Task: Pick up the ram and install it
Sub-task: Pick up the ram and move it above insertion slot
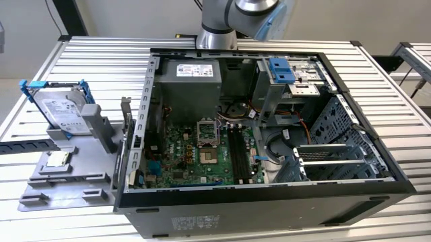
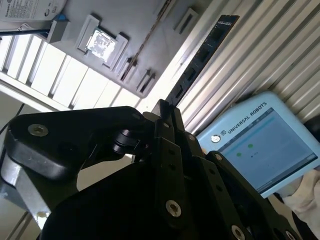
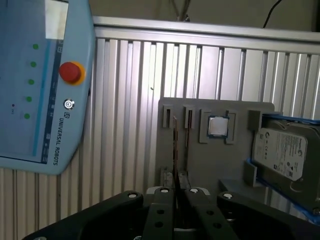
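My gripper (image 2: 167, 112) is shut on the ram (image 2: 205, 50), a long dark stick with black chips that juts out from between the fingers. The first wrist view shows the ram (image 3: 175, 150) edge-on as a thin line rising from the gripper (image 3: 176, 190), in front of the grey fixture (image 3: 200, 165). In the exterior view the open computer case (image 1: 269, 201) lies on the table, with the motherboard (image 1: 195, 156) and its black slots (image 1: 237, 151) exposed. The arm (image 1: 229, 20) reaches up past the case's far side.
A grey fixture (image 1: 67, 174) at the exterior view's left holds a silver hard drive (image 1: 64, 111) in a blue frame and a small square chip (image 1: 57, 159). A light-blue teach pendant (image 3: 40, 100) lies on the ribbed aluminium table (image 3: 130, 100).
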Controlling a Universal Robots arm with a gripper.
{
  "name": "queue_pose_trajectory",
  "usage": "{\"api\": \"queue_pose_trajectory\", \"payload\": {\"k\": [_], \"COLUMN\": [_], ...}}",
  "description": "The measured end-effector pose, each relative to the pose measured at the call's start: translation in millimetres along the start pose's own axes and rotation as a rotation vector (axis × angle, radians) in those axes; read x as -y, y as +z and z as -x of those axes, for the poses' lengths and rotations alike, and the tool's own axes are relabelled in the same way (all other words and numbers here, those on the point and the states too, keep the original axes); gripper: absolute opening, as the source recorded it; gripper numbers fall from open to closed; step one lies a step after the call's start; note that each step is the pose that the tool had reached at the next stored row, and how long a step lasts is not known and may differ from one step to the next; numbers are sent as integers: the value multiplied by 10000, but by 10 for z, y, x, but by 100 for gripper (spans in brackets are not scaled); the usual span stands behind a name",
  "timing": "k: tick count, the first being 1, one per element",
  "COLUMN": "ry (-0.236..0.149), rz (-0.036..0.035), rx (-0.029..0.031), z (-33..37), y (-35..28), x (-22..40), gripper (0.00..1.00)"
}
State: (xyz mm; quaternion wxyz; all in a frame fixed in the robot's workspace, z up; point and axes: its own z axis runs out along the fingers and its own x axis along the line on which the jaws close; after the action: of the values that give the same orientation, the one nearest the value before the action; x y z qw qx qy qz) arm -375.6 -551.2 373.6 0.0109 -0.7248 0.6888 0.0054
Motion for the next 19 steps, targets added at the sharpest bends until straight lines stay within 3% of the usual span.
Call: {"api": "queue_pose_trajectory", "payload": {"k": [10, 19], "ry": [0, 57], "rz": [-29, -34], "rx": [-5, -5], "z": [4, 4], "y": [-156, -158], "x": [-6, -7], "gripper": [0, 0]}}
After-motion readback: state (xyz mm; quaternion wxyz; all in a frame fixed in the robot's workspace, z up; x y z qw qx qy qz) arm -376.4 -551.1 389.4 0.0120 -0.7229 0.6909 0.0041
